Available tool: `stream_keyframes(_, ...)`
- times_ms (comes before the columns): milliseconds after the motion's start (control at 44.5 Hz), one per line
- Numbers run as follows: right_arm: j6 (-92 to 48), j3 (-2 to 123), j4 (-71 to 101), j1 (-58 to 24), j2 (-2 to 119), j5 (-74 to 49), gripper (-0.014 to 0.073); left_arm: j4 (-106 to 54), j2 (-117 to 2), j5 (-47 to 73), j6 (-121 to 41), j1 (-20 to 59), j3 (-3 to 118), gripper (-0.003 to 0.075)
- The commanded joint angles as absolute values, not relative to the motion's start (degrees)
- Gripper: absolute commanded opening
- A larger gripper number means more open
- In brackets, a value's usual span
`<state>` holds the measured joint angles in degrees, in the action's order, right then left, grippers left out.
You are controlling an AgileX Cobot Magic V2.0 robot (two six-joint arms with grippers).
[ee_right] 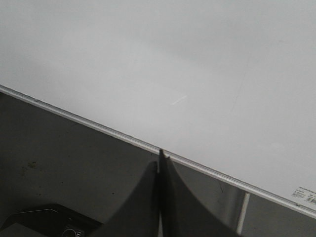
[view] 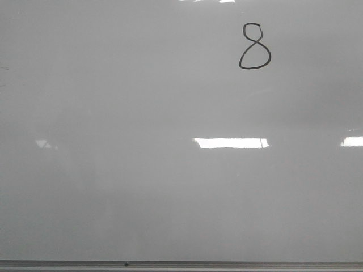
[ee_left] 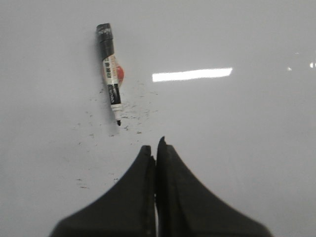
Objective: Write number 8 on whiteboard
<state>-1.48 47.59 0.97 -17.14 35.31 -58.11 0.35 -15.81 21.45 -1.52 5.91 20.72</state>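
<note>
A hand-drawn black number 8 (view: 254, 47) stands on the whiteboard (view: 142, 187) at the upper right of the front view, its lower loop wider than the upper. No gripper shows in the front view. My left gripper (ee_left: 155, 148) is shut and empty over the white surface. A black-and-white marker (ee_left: 109, 69) lies on the board beyond its tips, uncapped nib toward the gripper, among small ink specks. My right gripper (ee_right: 161, 154) is shut and empty, its tips over the whiteboard's metal rail (ee_right: 98, 127).
The board's grey bottom rail (view: 181, 264) runs along the front view's lower edge. Bright light reflections (view: 229, 143) lie on the board. In the right wrist view a dark grey surface (ee_right: 64, 163) lies beside the board, with a black device (ee_right: 49, 222) at its corner.
</note>
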Motion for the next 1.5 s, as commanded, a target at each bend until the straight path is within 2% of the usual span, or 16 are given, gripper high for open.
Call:
stream_keyframes(0,-1.8,48.9,1.2,-16.8,35.3,-54.6,-0.0118,-1.1,-10.7,11.2,-1.4,4.0,15.4,-0.0019)
stream_keyframes(157,-1.8,48.9,1.2,-16.8,35.3,-54.6,-0.0118,-3.0,-3.3,3.7,-1.4,0.9,6.1,-0.0019)
stream_keyframes(427,-1.8,48.9,1.2,-16.8,35.3,-54.5,-0.0118,-3.0,1.5,-3.3,-1.4,0.4,-0.5,-0.0019)
stream_keyframes(1482,-1.8,48.7,1.0,-16.8,35.2,-54.4,-0.0118,-3.0,1.4,-2.9,-1.4,0.4,-0.5,-0.0019)
